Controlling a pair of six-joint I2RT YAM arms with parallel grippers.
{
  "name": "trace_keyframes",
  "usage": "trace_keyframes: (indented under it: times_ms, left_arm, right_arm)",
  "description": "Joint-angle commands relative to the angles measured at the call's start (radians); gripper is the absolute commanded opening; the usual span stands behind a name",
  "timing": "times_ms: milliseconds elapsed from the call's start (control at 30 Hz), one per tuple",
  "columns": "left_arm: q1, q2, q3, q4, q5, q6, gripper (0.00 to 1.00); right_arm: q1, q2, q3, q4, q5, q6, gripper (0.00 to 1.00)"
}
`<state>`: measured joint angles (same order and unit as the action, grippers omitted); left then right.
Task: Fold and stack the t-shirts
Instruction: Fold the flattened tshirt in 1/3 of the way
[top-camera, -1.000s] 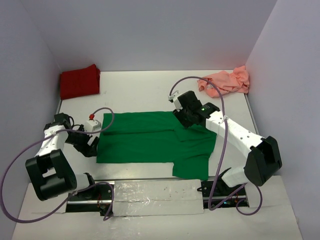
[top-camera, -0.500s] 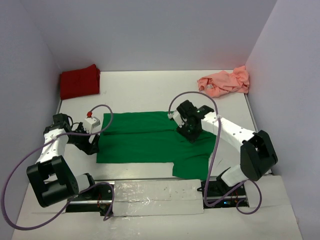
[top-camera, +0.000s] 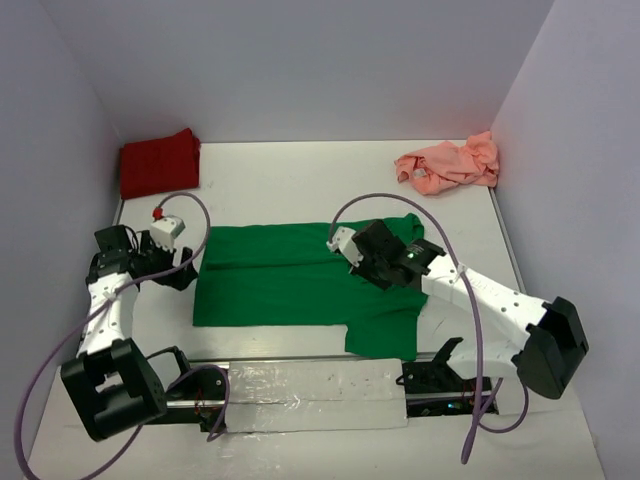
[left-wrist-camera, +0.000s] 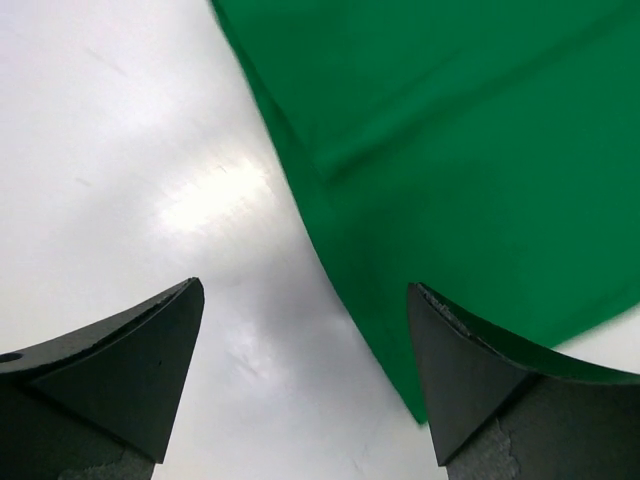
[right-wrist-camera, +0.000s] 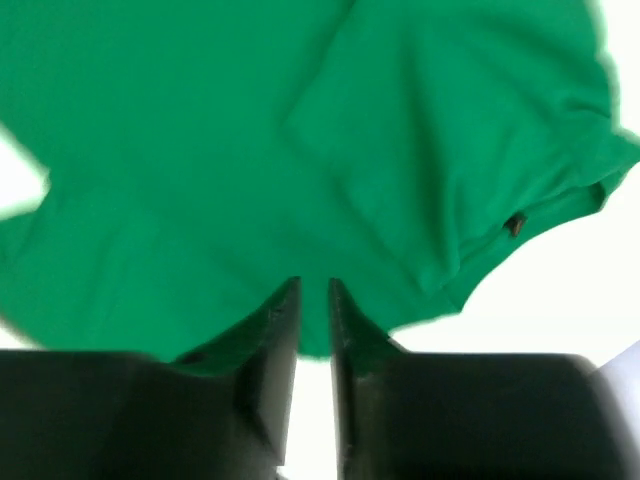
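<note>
Red shirt (top-camera: 158, 163) lies folded, far left. Pink shirt (top-camera: 450, 162) lies crumpled, far right. Green shirt (top-camera: 290, 285) is spread mid-table (top-camera: 280, 180), folding judged barely begun and nothing stacked. Left pincer (left-wrist-camera: 300, 300) is spread at its left edge. Right pincer (right-wrist-camera: 314, 285) is nearly pressed together over it, grip unconfirmed.

White table (top-camera: 280, 180): green shirt (top-camera: 280, 280) spread flat centre; red shirt (top-camera: 158, 165) far-left corner; pink shirt (top-camera: 450, 165) crumpled far-right.

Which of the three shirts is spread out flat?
The bright green cotton t-shirt, centre. The dark red t-shirt sits folded back left; the salmon pink t-shirt lies crumpled back right.
</note>
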<state>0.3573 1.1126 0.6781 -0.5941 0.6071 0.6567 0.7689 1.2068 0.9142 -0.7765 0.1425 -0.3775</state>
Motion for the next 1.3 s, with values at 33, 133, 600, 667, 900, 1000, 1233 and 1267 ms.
trace_keyframes:
  times_ms: [33, 133, 600, 667, 900, 1000, 1233, 1267]
  left_arm:
    - [0.006, -0.091, -0.031, 0.415, 0.062, -0.346, 0.89]
    - [-0.015, -0.048, 0.01, 0.485, 0.051, -0.491, 0.44]
    - [-0.227, 0.311, 0.179, 0.427, -0.013, -0.574, 0.0]
    - [-0.238, 0.346, 0.214, 0.401, -0.014, -0.575, 0.0]
    - [-0.242, 0.349, 0.244, 0.39, -0.027, -0.592, 0.0]
    - [-0.248, 0.381, 0.279, 0.353, -0.001, -0.603, 0.0]
    - [-0.294, 0.469, 0.343, 0.269, 0.023, -0.574, 0.0]
    - [-0.297, 0.483, 0.362, 0.234, 0.028, -0.56, 0.0]
  right_arm:
    - [-0.019, 0.11, 0.043, 0.267, 0.111, 0.08, 0.0]
    - [-0.049, 0.212, 0.116, 0.289, 0.089, 0.109, 0.0]
    - [-0.215, 0.586, 0.386, 0.079, 0.063, 0.333, 0.0]
    - [-0.241, 0.622, 0.425, 0.016, -0.007, 0.357, 0.0]
    - [-0.284, 0.688, 0.437, -0.039, -0.121, 0.376, 0.0]
    - [-0.298, 0.721, 0.448, -0.069, -0.198, 0.41, 0.0]
    - [-0.321, 0.784, 0.477, -0.093, -0.302, 0.423, 0.0]
    - [-0.322, 0.79, 0.477, -0.093, -0.305, 0.423, 0.0]
